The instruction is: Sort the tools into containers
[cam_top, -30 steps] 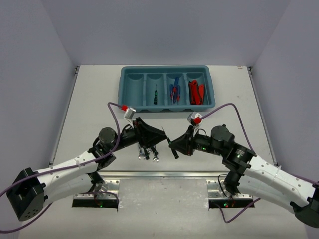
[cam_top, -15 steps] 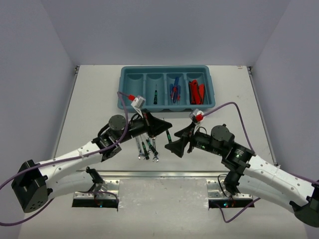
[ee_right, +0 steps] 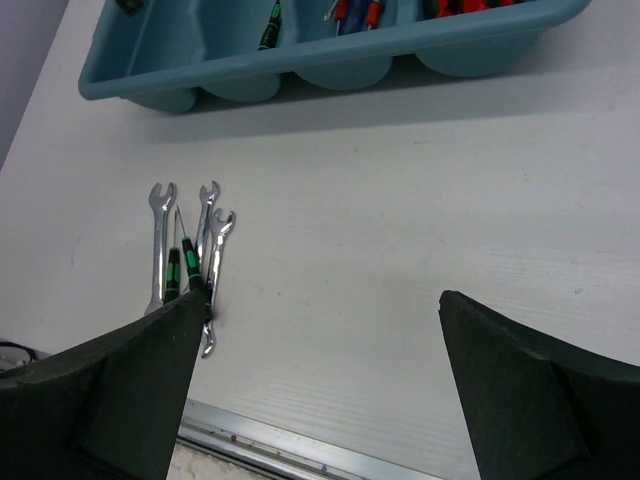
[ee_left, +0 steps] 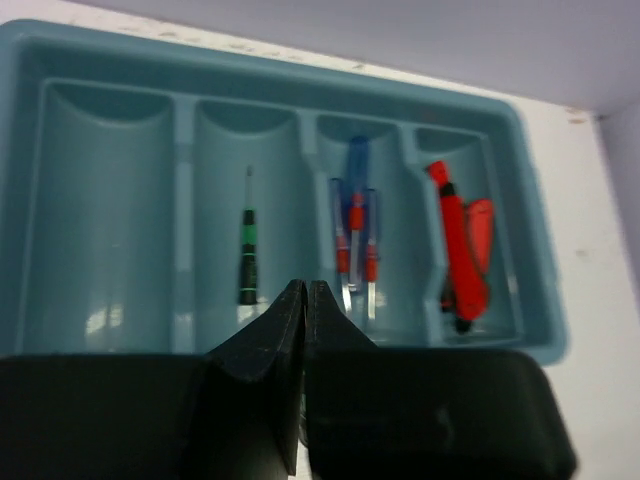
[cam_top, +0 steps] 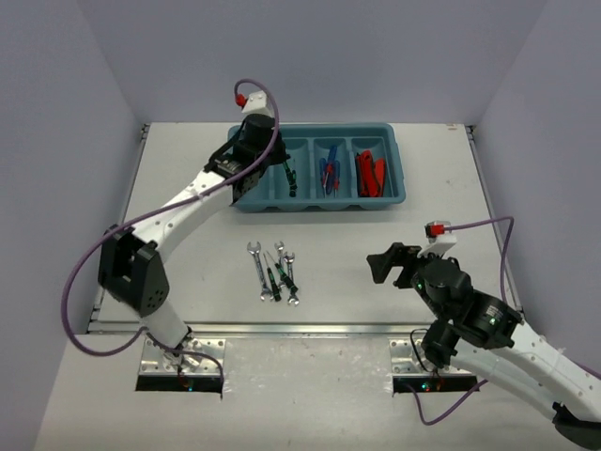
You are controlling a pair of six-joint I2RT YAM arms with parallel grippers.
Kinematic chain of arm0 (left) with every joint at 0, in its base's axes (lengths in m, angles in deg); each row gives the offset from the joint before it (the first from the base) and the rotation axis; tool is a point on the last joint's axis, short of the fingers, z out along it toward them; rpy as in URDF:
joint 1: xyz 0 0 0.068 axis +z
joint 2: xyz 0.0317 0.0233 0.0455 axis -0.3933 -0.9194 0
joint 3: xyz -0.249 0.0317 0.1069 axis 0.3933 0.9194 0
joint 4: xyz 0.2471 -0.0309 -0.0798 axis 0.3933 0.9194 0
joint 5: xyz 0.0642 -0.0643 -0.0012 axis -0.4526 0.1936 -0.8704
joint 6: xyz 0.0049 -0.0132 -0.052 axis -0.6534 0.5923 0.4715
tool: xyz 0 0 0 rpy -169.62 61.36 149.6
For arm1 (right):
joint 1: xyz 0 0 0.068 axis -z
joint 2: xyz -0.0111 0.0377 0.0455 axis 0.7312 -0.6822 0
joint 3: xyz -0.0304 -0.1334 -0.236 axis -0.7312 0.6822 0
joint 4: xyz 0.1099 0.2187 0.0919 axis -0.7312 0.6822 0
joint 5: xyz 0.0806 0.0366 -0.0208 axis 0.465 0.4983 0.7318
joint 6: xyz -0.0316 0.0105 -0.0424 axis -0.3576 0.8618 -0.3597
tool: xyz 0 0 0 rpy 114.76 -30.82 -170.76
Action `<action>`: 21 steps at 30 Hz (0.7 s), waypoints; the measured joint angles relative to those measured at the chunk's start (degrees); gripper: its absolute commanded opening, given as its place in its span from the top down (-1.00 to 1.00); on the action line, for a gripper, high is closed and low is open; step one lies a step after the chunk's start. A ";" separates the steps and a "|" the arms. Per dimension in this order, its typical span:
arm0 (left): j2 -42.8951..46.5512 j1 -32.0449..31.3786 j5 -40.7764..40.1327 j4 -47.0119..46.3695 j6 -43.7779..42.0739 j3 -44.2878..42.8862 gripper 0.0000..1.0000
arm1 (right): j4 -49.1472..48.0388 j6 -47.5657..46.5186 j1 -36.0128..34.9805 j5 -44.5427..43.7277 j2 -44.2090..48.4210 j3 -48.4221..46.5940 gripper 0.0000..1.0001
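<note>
Surface: white table (cam_top: 451, 188), walled by lavender walls (cam_top: 310, 56) on the left, far and right sides. A metal rail (cam_top: 310, 329) runs along the near edge.
Tray: teal tray (cam_top: 376, 203) at far centre, long side parallel to the far edge, with a strip of table behind it.
Tray contents: second compartment from the left holds one driver (ee_left: 247, 262). The third holds blue screwdrivers (ee_left: 355, 235), and the rightmost holds red knives (ee_left: 460, 245).
Loose tools: three wrenches (ee_right: 157, 255) and two loose drivers (ee_right: 187, 262) lie bunched together near the rail, left of centre and well apart from the tray.
Left gripper (ee_left: 303, 300): clenched, with a green-and-black driver between the fingers. It hangs over the tray's left half.
Right gripper (ee_right: 322, 300): released, jaws wide and holding nothing. It sits over the near right table, well apart from the loose tools.
Open room: bare table lies between tray and loose tools, and right of the loose tools.
</note>
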 measured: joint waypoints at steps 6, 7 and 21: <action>-23.06 1.63 -3.68 8.51 -5.06 -23.36 1.00 | 3.17 0.46 0.00 1.69 -0.20 1.27 -0.97; -26.62 1.63 -3.63 10.25 -5.71 -27.39 0.89 | 3.71 0.44 0.00 2.32 -0.60 1.27 -0.97; -43.30 1.63 -4.75 28.51 -6.15 -48.46 -1.00 | 5.70 0.02 0.00 7.78 -5.20 1.27 -0.98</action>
